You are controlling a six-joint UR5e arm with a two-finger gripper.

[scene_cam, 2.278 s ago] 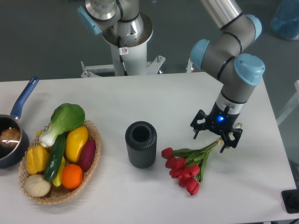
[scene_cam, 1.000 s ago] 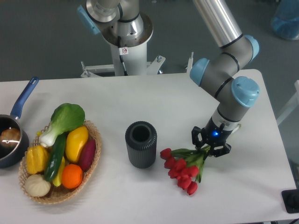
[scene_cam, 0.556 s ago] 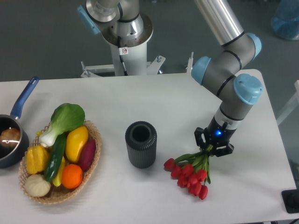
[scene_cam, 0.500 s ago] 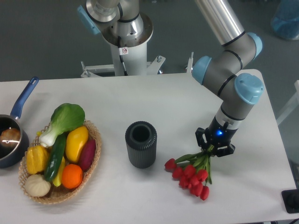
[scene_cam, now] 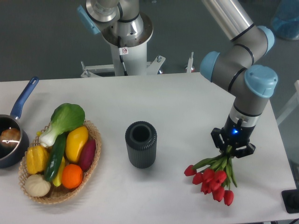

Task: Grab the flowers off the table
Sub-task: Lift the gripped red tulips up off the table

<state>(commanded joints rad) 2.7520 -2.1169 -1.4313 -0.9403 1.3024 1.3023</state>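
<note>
The flowers [scene_cam: 211, 176], a bunch of red tulip buds on green stems, hang head-down from my gripper [scene_cam: 232, 150] at the right of the white table [scene_cam: 154, 107]. The gripper is shut on the stems, and the red buds dangle below it toward the table's front right. Whether the buds still touch the tabletop I cannot tell.
A dark ribbed vase [scene_cam: 140, 144] stands upright at the centre. A wicker basket [scene_cam: 91, 158] of toy vegetables and fruit sits at the front left, with a blue-handled pan [scene_cam: 13, 136] at the left edge. The table's right edge lies close to the gripper.
The gripper closed on the flower stems, then carried the bunch to the right and slightly forward; the buds swung round to hang below it.
</note>
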